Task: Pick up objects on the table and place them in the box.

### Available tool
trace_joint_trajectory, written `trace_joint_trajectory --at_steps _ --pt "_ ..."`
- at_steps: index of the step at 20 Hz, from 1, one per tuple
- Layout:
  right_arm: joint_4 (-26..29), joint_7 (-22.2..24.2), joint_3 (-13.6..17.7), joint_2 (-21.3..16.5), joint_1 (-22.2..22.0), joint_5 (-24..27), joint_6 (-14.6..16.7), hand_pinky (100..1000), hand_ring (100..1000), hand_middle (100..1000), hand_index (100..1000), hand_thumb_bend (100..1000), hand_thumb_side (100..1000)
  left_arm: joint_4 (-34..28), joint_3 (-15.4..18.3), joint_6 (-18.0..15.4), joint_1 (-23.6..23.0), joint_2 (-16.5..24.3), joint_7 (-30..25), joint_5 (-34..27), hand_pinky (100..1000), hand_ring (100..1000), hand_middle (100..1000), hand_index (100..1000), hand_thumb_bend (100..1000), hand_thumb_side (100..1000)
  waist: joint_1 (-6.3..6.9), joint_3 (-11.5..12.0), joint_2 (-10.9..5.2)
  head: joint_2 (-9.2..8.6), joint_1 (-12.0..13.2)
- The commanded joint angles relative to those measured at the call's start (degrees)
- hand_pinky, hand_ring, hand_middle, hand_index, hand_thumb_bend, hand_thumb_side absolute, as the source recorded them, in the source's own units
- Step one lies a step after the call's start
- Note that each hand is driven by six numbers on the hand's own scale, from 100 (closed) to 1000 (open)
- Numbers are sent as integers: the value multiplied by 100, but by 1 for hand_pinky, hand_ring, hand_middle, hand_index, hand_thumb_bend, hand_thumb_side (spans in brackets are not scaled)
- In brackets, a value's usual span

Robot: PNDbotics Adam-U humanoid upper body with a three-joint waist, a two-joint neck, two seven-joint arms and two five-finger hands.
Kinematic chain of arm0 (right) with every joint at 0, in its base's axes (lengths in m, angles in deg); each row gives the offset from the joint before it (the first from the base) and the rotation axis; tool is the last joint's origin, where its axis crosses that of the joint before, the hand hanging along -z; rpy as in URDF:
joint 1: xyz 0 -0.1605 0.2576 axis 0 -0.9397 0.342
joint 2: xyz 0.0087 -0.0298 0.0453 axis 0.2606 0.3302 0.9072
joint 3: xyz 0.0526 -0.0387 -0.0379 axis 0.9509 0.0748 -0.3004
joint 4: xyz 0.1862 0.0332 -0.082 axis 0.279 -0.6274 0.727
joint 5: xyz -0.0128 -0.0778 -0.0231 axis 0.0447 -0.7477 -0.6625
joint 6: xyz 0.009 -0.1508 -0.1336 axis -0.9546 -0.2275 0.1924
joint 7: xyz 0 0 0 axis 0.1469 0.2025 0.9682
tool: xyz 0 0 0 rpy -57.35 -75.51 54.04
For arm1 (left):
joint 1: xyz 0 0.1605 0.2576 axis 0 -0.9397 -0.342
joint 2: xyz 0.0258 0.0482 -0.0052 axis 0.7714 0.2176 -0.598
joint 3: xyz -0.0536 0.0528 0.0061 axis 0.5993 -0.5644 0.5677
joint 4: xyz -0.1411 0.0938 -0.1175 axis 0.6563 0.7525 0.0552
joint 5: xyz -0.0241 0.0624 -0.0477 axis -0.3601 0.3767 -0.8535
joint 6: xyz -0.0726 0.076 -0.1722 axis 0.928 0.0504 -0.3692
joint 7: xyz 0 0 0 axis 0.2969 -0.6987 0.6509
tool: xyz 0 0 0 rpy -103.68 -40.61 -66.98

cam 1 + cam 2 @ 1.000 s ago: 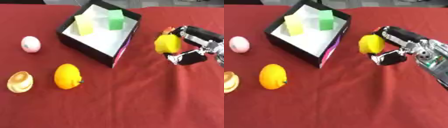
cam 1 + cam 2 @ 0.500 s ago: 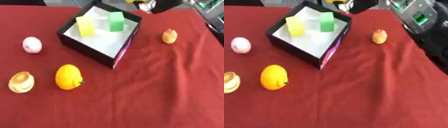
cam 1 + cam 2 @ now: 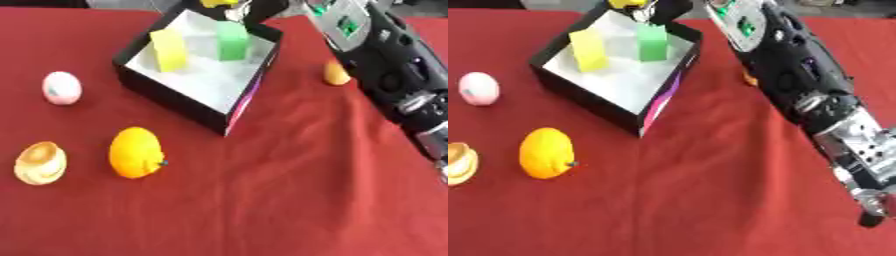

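My right hand (image 3: 658, 11) reaches over the far corner of the box (image 3: 179, 102), fingers curled round a yellow object (image 3: 219, 3) I judge ready to drop. My left hand shows in neither view. 2 blocks, yellow block (image 3: 169, 50) and green block (image 3: 233, 41), stand inside already. Left on the red table (image 3: 306, 200): pink ball (image 3: 62, 88), orange fruit (image 3: 136, 152), tan shell-like piece (image 3: 39, 162), small orange item (image 3: 335, 73) beside my arm

box (image 3: 188, 102): black, open | orange (image 3: 136, 152), pink ball (image 3: 62, 88): apparently on cloth
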Motion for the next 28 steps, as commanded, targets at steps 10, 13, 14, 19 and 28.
trace_joint_trajectory --at_steps 10,13,14,19,28 --pt "16 287 228 -87 62 -852 457 978 882 798 974 444 663 -16 -25 89 63 103 -92 -79 709 768 745 765 316 540 20 -43 -103 -30 64" --pt "203 370 308 -240 4 -330 338 964 857 786 965 456 407 -6 -13 97 45 113 -95 -78 708 769 745 765 316 540 20 -76 -118 -16 103" --pt "321 430 342 -341 -30 -79 270 963 855 786 962 413 330 -2 -5 99 34 120 -90 -74 708 768 745 764 315 541 16 -91 -125 -8 125" --pt "1027 823 635 -1297 -466 1128 -91 960 869 805 936 377 282 48 37 128 -38 198 -53 -52 707 767 741 763 311 544 -31 -201 -155 51 271" --pt "1791 815 1148 -2709 -1780 1701 -228 934 891 839 930 459 479 125 74 187 -119 302 -50 -40 705 767 738 761 308 547 -54 -331 -148 20 341"
